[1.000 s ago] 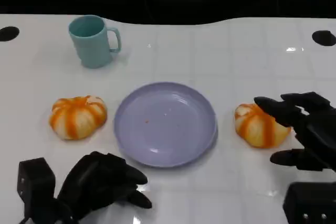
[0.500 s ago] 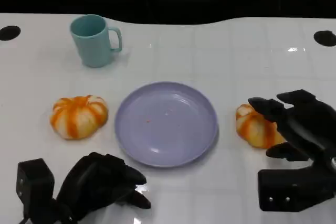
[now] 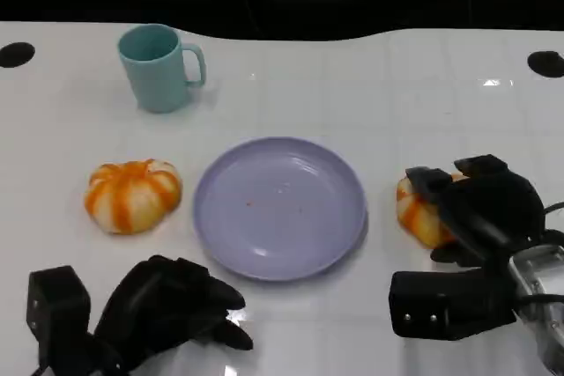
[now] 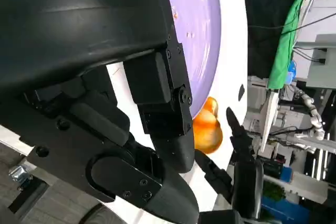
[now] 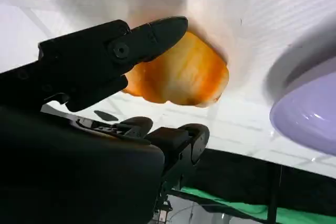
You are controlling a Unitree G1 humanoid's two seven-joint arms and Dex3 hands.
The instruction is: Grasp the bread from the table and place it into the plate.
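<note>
1. The bread (image 3: 421, 211) at the robot's right side, an orange-striped bun, is lying on the white table (image 3: 370, 94), just beside the right edge of the plate (image 3: 279, 207) but not touching it. It is not yet lifted, as far as I can judge.
2. The right hand (image 3: 480, 204) is coming over this bread from the outer side. In the right wrist view one finger (image 5: 131, 45) is lying against the top of the bread (image 5: 181, 74) and other fingers are waiting under it, so the hand is wrapping around the bun. I cannot tell whether the fingers are already pressing on it firmly.
3. The plate is lilac, is standing in the middle of the table and is carrying only some small crumbs.
4. A second bread (image 3: 132, 195) of the same kind is lying on the left side of the plate, apart from it.
5. The left hand (image 3: 172, 310) is resting low near the front edge of the table with its fingers curled in and holding nothing.
6. A teal mug (image 3: 159, 68) is standing far behind, well apart from everything.
7. What could go wrong: the bun is round and probably soft, so an incomplete closing may push it away along the smooth table, or squeeze it out of the fingers during lifting. Also, a low carry may knock the rim of the plate and shift it.
8. I am finding no brand, label or readable writing on any thing.
</note>
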